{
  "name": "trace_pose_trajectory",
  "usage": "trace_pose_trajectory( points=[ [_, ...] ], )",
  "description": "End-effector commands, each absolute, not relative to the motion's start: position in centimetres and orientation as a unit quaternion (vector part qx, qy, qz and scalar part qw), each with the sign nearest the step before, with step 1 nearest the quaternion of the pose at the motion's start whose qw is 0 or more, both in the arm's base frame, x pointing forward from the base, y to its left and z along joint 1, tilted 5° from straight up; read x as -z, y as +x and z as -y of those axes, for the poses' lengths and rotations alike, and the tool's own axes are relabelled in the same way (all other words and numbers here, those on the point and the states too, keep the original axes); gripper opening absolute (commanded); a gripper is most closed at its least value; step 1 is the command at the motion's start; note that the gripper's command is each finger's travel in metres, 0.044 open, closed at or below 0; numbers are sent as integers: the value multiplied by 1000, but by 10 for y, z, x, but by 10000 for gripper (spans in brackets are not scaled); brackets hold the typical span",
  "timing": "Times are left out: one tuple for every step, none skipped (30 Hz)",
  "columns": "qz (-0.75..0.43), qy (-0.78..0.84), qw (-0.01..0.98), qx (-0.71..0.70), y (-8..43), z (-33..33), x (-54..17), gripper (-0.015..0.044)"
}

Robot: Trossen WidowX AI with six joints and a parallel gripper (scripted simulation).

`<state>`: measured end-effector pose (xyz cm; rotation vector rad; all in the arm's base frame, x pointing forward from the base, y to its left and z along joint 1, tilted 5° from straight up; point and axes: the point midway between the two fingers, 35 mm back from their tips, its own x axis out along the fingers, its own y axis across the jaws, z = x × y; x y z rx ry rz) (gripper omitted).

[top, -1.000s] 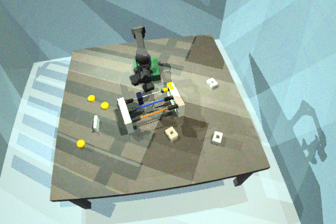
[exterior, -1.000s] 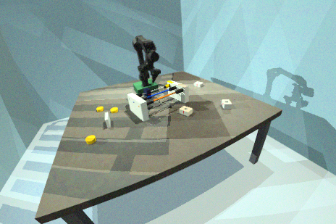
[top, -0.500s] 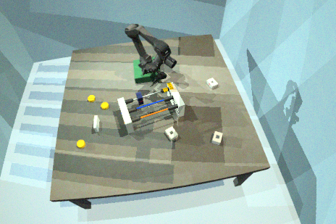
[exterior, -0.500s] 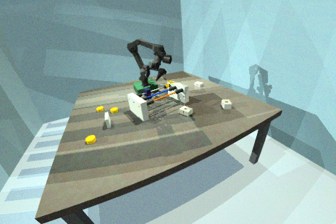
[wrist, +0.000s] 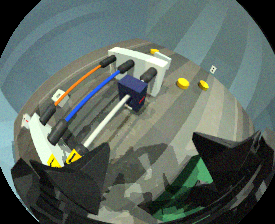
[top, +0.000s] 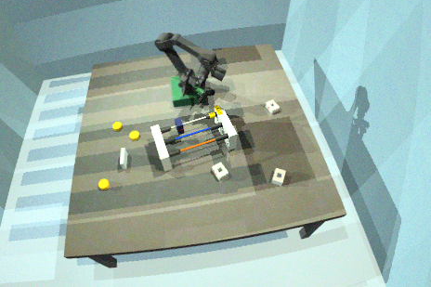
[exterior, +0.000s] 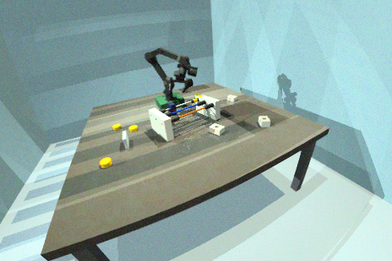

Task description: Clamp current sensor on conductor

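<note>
- The split-core current sensor (top: 179,125) (exterior: 171,107) (wrist: 132,91) is seated around the white conductor (top: 195,121) (wrist: 105,121), between the two end panels; the placing is judged to be done.
- Its housing looks closed, though whether it is latched cannot be told.
- The gripper (top: 206,97) (exterior: 187,86) (wrist: 153,143) is released, its fingers spread wide with nothing held, well apart from the sensor; the letting go appears to be achieved.
- Probably only a check of the latch and a clear retreat are left.
- The yellow tags (top: 217,110) (exterior: 198,96) (wrist: 74,157) are seen at one end of the white conductor, but no lettering can be read, so LOAD is only presumed to be marked there.
- In the wrist view a red mark (wrist: 141,100) is shown on the sensor's side; its pointing direction cannot be resolved, and it is not made out in the exterior view.
- Three yellow discs (top: 117,126) (exterior: 117,127) are shown on the table by the top view, while the one nearest the table's front edge is not identified in the wrist view.
</note>
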<state>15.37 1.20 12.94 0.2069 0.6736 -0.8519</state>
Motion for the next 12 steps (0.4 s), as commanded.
trace_pose_trajectory(
  points=[
    [-321,99,852,402,155,-13,-130,440],
    [-321,99,852,402,155,-13,-130,440],
    [-321,99,852,402,155,-13,-130,440],
    [-321,99,852,402,155,-13,-130,440],
    [-321,99,852,402,155,-13,-130,440],
    [-321,99,852,402,155,-13,-130,440],
    [-323,101,849,405,155,-13,-130,440],
    [-330,105,842,413,156,-13,-131,440],
    [-342,113,830,425,157,-12,-131,440],
    [-357,123,816,439,160,-11,-132,440],
    [-371,134,801,451,162,-10,-132,440],
    [-346,109,827,429,155,-10,-129,440]
  ],
)
